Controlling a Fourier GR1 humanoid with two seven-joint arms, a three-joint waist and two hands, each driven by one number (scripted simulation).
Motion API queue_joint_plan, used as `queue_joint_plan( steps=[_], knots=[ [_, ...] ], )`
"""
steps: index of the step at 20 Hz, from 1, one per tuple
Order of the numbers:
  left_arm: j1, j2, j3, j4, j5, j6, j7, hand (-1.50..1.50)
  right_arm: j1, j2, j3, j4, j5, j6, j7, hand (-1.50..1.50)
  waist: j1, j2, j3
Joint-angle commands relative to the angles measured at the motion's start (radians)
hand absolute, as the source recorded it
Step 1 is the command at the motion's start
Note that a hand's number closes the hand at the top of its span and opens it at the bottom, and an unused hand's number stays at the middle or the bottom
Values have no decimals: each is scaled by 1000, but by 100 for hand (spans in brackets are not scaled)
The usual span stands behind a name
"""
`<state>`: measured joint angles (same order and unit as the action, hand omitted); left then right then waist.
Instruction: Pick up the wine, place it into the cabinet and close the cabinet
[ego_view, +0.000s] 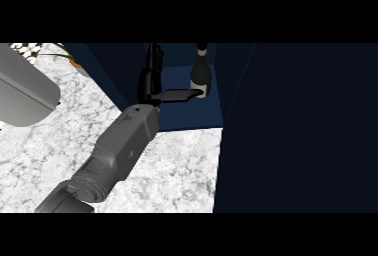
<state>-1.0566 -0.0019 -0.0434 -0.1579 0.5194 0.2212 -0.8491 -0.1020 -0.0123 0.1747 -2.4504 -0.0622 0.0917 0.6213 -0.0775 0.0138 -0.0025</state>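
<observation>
Wine (200, 75) stands in the cabinet (184, 117), upper middle. Left robot hand (150, 82) is open, thumb touching it. Dragging that thumb sideways on the way out could tip it, imo.

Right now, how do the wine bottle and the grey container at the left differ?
The wine bottle is dark and slim; the grey container is pale and broad. The bottle stands inside the cabinet; the container sits outside on the counter. The robot hand is at the bottle, away from the container.
</observation>
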Motion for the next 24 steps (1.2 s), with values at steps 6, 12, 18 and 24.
queue_joint_plan(
  steps=[6, 12, 18, 24],
  knots=[
    [180, 2, -217, -206, 153, 55, 42, -150, -22, -6, -21, -23, -11, -13, 25, -150, 32, -16, 2],
    [344, 2, -476, -507, 285, 262, 95, -150, 26, -19, -36, -88, -17, -13, 46, -150, 44, -17, 2],
    [494, 2, -601, -735, 250, 408, 66, -150, 19, 3, 11, -117, 42, -46, 78, -150, 68, -17, 2],
    [639, 3, -630, -978, 126, 444, 141, -150, 20, -28, -58, -66, -18, -18, 38, -150, 80, -16, 3]
  ],
)
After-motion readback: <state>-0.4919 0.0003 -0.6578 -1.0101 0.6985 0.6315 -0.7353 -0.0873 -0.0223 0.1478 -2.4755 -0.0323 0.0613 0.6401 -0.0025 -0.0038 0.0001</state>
